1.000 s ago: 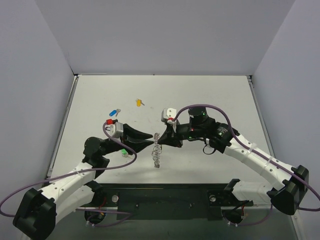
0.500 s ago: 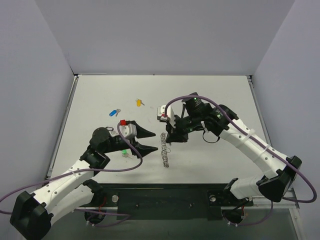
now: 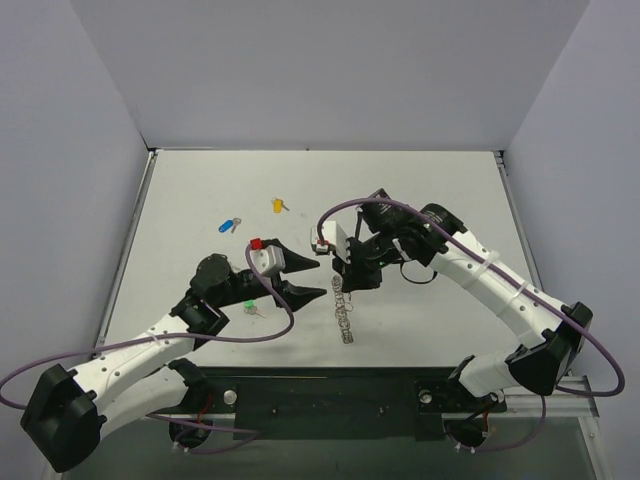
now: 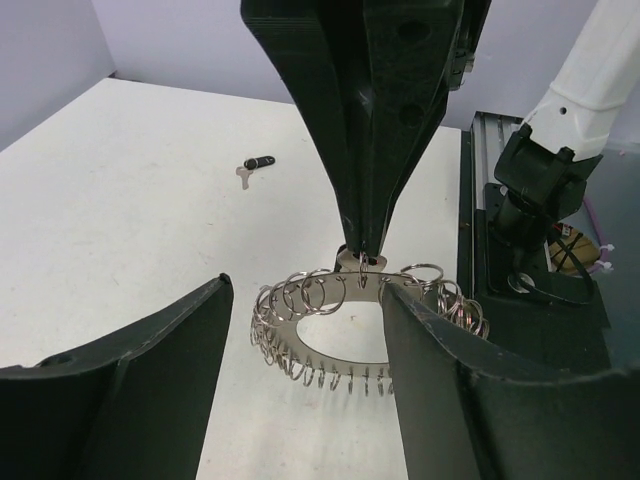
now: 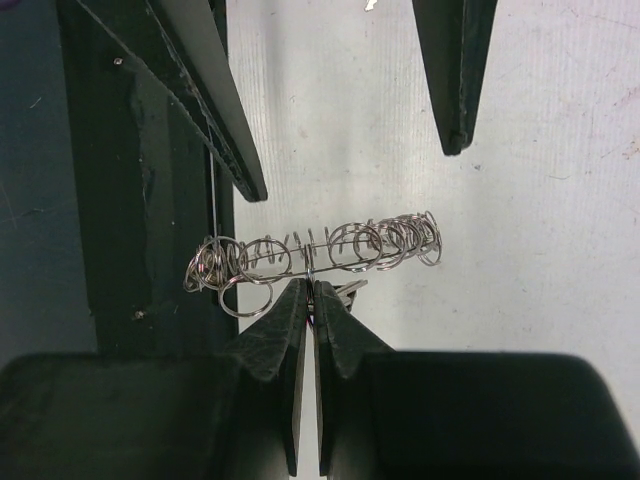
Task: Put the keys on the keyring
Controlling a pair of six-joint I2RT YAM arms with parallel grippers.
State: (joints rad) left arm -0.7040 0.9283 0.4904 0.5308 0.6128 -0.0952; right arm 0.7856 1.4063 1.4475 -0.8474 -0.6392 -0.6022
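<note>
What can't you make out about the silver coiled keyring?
Top view: silver coiled keyring seen edge-on, too small to show keys on it.
Right wrist view: tiny metal piece at the shut right gripper's tips, too small to name.
Left wrist view: part of its rim, covered by the open left gripper's finger.

One keyring point(image 3: 344, 312). Four keys show: a green key point(image 3: 249, 305) left of the keyring, a blue key farther left and beyond it, a yellow key beyond the keyring, and a dark-headed key point(image 4: 259, 164), seen only from the left wrist. Two end effectors flank the keyring: left end effector point(image 3: 317, 275), right end effector point(image 3: 340, 278).
</note>
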